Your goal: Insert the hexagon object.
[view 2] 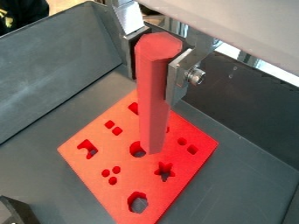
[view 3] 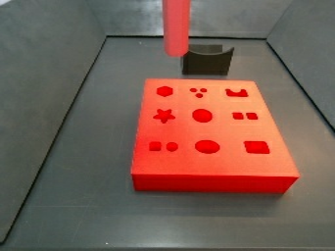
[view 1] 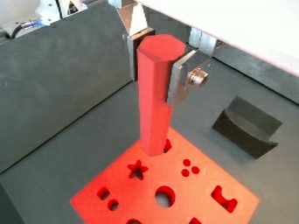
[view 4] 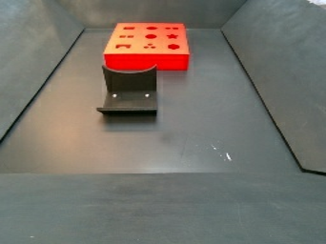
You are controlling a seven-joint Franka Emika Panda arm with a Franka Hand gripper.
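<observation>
While the gripper (view 1: 158, 59) hangs above the red block (view 3: 210, 162), its jaws are closed on the top of the hexagon rod (view 1: 156, 96), whose long axis points straight down. In both wrist views the rod's lower end sits over the block's surface, not yet inside the hexagon hole (view 3: 164, 91)

Light-red hexagon object (view 1: 156, 92) in the silver-fingered hand (view 1: 158, 54); bright red block (view 3: 210, 132); black holder (view 4: 129, 89).
</observation>
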